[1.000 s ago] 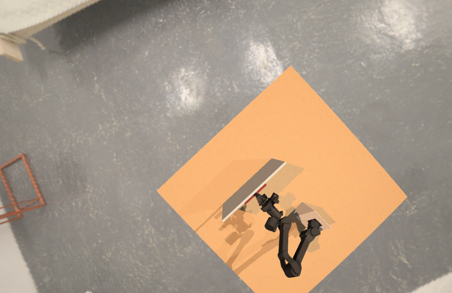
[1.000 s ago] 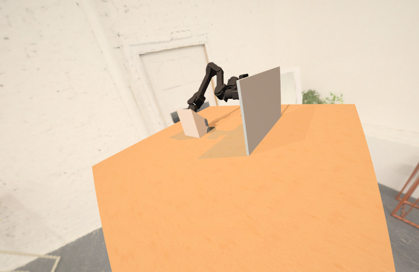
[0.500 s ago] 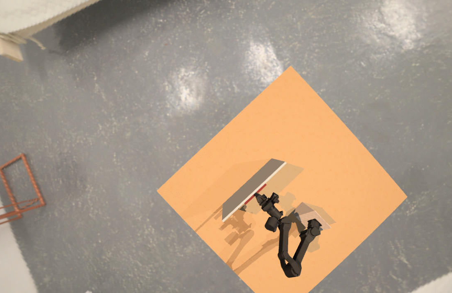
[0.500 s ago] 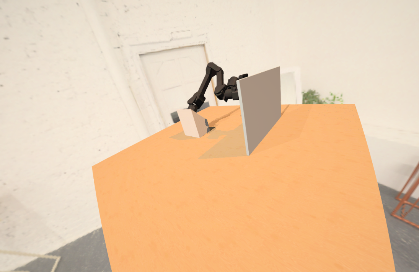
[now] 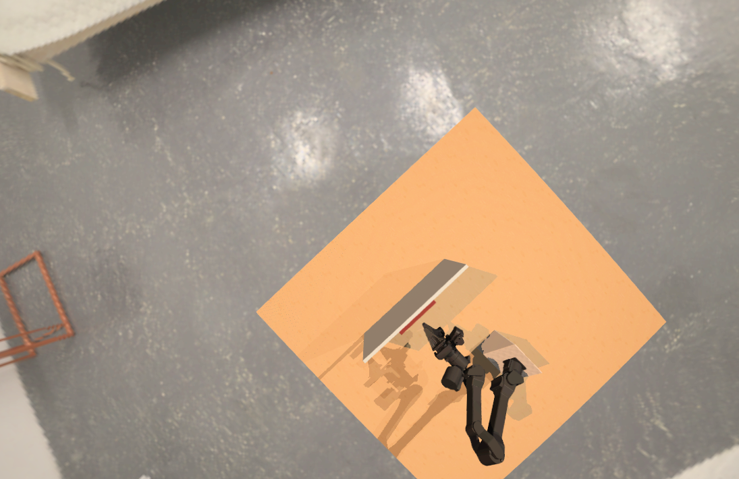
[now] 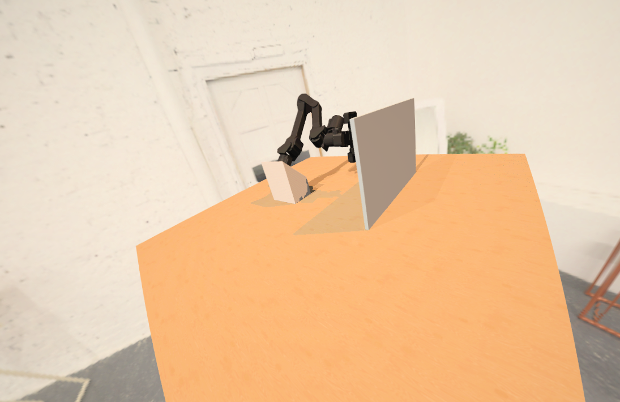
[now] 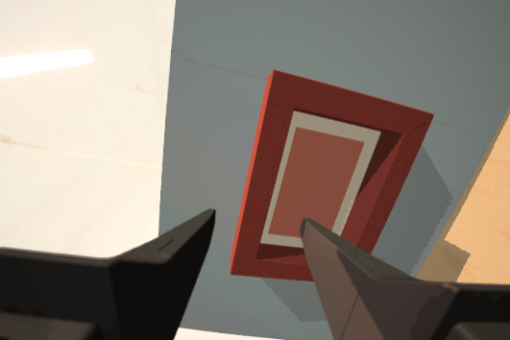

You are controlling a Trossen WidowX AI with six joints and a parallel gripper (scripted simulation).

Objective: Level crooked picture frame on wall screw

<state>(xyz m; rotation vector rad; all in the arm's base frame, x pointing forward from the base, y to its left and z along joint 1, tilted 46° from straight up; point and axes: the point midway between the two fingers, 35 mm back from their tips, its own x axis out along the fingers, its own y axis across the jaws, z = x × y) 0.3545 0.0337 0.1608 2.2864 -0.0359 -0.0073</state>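
Note:
The red picture frame [image 5: 418, 317] [image 7: 270, 158] hangs on the front of the upright grey panel [image 5: 412, 307] [image 6: 386, 161] [image 7: 213, 144]. In the wrist view its long edges look about level with the panel's top and bottom edges, allowing for perspective. My gripper [image 5: 424, 326] [image 7: 258, 220] is open and empty. Its fingertips stand just in front of the frame, with a small gap in the top view. In the wrist view one fingertip shows past the frame's upper bar, the other over its inner picture. The screw and the notched strip are hidden. The panel hides the frame and my fingertips from the exterior view.
The panel stands on the orange table top [image 5: 494, 198] [image 6: 320, 284]. A pale wedge-shaped block [image 5: 511, 354] [image 6: 282, 184] stands beside the arm's base, on the gripper's side of the panel. The arm's elbow bends up and away from the panel.

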